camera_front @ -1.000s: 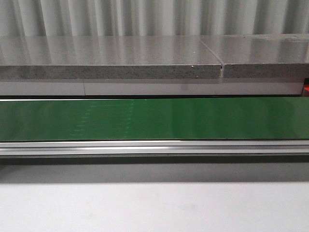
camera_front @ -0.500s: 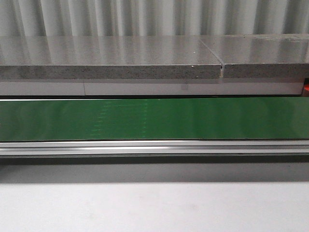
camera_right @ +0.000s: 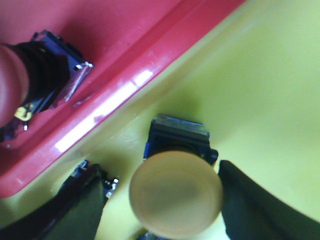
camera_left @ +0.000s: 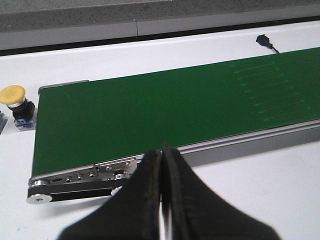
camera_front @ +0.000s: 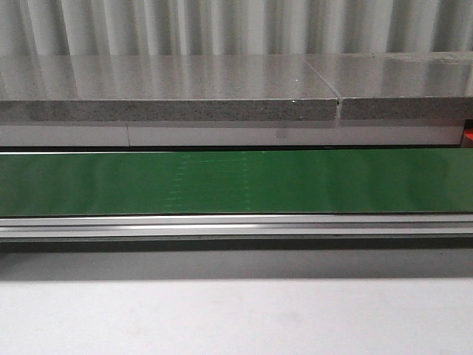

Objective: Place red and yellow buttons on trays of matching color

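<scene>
In the right wrist view a yellow button (camera_right: 175, 192) with a black and blue base stands on the yellow tray (camera_right: 260, 90). My right gripper (camera_right: 165, 210) is open around it, with a gap beside the left finger (camera_right: 82, 202). A red button (camera_right: 10, 85) lies on the red tray (camera_right: 115, 30) alongside. Another yellow button (camera_left: 12, 94) stands on the white table past the end of the belt in the left wrist view. My left gripper (camera_left: 161, 150) is shut on nothing, just before the belt's near rail. Neither gripper appears in the front view.
The green conveyor belt (camera_front: 236, 181) spans the front view, with a metal rail (camera_front: 236, 225) in front and a grey stone ledge (camera_front: 170, 109) behind. A small black part with a cable (camera_left: 262, 39) lies beyond the belt (camera_left: 165, 115). A blue-and-metal piece (camera_right: 109, 186) shows beside the right gripper's left finger.
A faint pattern on the green belt has drifted to the right in the front view. Nothing else there has changed.
</scene>
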